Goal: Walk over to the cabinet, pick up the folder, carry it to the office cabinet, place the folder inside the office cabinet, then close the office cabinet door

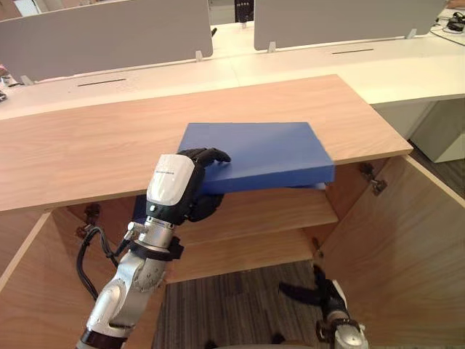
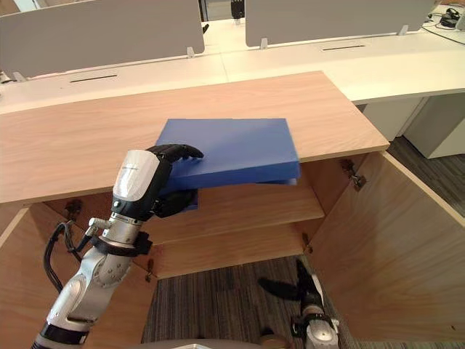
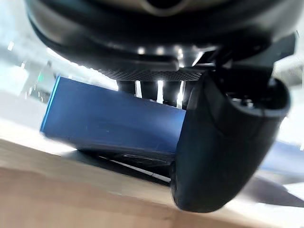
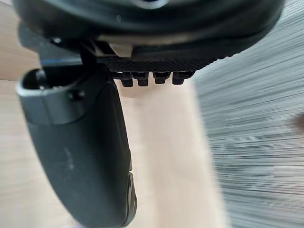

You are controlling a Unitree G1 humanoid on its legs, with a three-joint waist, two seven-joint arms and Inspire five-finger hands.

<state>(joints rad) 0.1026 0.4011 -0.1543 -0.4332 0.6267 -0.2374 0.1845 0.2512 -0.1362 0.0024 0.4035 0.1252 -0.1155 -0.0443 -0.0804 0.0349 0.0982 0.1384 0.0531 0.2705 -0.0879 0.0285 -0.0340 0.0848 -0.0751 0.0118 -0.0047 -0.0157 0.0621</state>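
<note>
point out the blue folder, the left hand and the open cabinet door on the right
folder point(image 1: 269, 149): left eye view, middle of its blue top face.
left hand point(image 1: 171, 183): left eye view, pale back of the hand.
cabinet door point(image 1: 396, 247): left eye view, inner wooden face.

Brightness: we see even, bright indoor light on the light wooden cabinet top point(image 1: 87, 145) and long white desks point(image 1: 414, 69).
Shadows: we find soft shade beneath the flat blue folder point(image 1: 261, 153), deeper over the wooden shelves point(image 1: 276, 211).
Glare: we note small white glints on the dark left hand point(image 3: 223, 142).
</note>
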